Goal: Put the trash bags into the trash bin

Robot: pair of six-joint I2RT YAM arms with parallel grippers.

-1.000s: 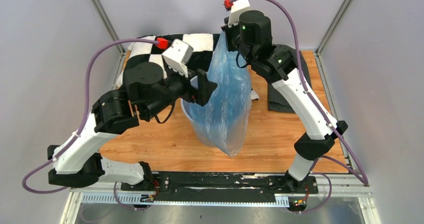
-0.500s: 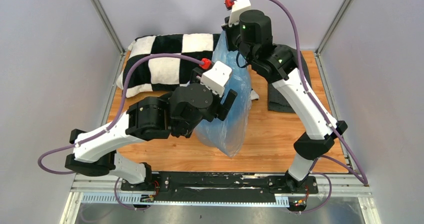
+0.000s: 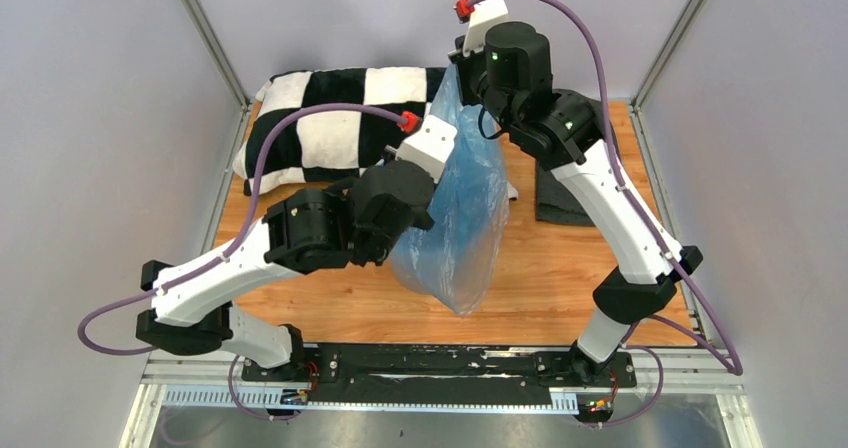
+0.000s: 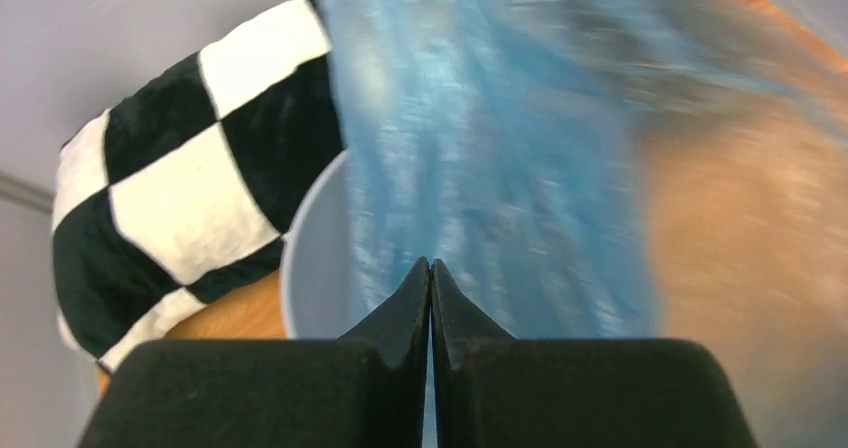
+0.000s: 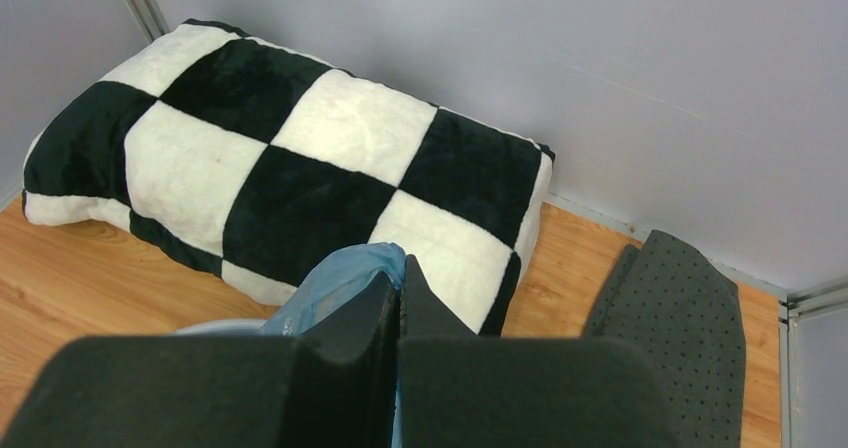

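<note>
Trash bags (image 3: 465, 208) hang from the right pincer (image 5: 400, 273).

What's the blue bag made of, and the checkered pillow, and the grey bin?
The blue bag looks like thin plastic film: see-through, crinkled, shiny. The checkered pillow looks like plush fabric, fuzzy and matte. The grey bin is probably smooth plastic; only part shows.

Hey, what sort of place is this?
Likely a robotics lab test cell: left arm and right arm bolted to a rail at a wooden table, plain grey walls around, props like a checkered pillow and blue trash bag.
</note>
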